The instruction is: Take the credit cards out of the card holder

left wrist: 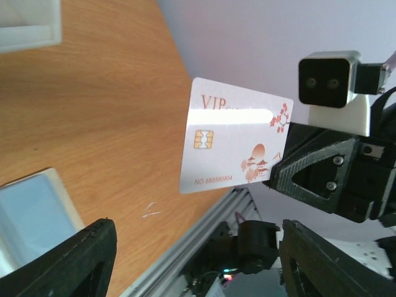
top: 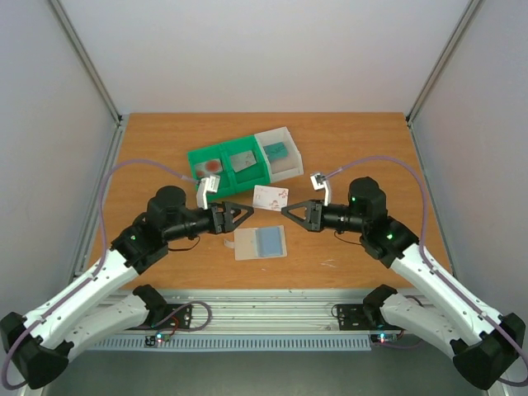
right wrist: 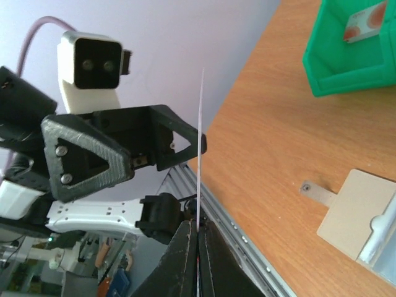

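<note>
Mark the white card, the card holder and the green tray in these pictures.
white card (left wrist: 232,145): left wrist view, centre of its printed face.
card holder (right wrist: 356,213): right wrist view, middle of its beige face.
green tray (right wrist: 346,77): right wrist view, its outer side wall.

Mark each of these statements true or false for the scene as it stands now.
1. The right end effector pinches the white plastic VIP card. True.
2. The left end effector is clamped on that card. False: its jaws stand open, clear of it.
3. The flat pale beige card holder lies on the wooden table. True.
4. The green two-compartment plastic tray is empty. False: cards lie in both compartments.
5. The white open tray holds a teal card. True.
</note>
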Motion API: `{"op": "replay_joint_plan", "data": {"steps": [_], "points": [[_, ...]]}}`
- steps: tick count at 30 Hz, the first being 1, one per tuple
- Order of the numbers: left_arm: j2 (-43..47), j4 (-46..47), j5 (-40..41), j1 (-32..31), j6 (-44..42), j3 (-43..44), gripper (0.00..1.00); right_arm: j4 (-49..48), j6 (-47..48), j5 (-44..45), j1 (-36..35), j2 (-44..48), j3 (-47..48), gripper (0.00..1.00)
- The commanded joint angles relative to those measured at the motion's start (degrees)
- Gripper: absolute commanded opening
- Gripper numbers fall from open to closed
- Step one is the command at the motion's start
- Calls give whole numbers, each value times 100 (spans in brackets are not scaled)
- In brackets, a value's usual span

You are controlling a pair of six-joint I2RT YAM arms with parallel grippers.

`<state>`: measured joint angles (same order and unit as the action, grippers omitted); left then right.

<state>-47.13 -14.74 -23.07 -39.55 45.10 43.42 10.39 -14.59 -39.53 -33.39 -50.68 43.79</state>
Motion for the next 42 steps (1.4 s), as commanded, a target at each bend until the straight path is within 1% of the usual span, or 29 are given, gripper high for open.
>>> {"op": "replay_joint_plan", "data": {"steps": [1,4,7,10,13,15,18,19,22,23,24,26,29,30,31,32,33,36,42], "points": [[48,1096,-522,22,647,-128,71,-32,47,-333,8,388,180,1],[-82,1586,-706,25,923,-131,67,-245,-226,-474,10,488,158,1],[-217,2290,-881,18,1292,-201,59,-301,-394,-489,8,501,125,1],[-319,2679,-1005,18,1488,-239,38,-593,-637,-584,12,502,-26,1],[-294,2937,-1010,22,1694,-350,13,-652,-761,-594,8,453,-84,1],[-230,2997,-982,18,1815,-445,2,-708,-807,-584,14,437,-125,1],[-119,2784,-884,18,1754,-468,1,-737,-809,-555,10,405,-182,1],[-82,2703,-842,19,1707,-466,0,-714,-801,-521,8,395,-204,3],[9,2477,-681,22,1513,-494,0,-530,-738,-367,8,372,-226,14],[38,2303,-585,18,1427,-486,0,-393,-676,-292,8,385,-231,19],[68,2136,-481,19,1275,-461,0,-297,-634,-219,8,389,-232,28],[118,1702,-246,18,1016,-384,0,-63,-523,-45,8,394,-222,43],[189,1039,176,18,630,-240,0,396,-296,254,8,360,-143,59],[207,896,321,18,525,-197,1,542,-210,353,9,347,-95,70],[214,749,489,19,414,-148,0,691,-138,459,8,322,-53,84],[200,611,653,18,344,-98,0,846,-54,557,8,298,5,97],[178,490,813,18,237,-51,0,1019,35,700,8,276,98,98],[99,166,1499,22,-114,20,0,1549,266,1058,8,226,334,99],[-118,263,2590,226,-598,3,0,2266,437,1811,9,350,575,98]]}}
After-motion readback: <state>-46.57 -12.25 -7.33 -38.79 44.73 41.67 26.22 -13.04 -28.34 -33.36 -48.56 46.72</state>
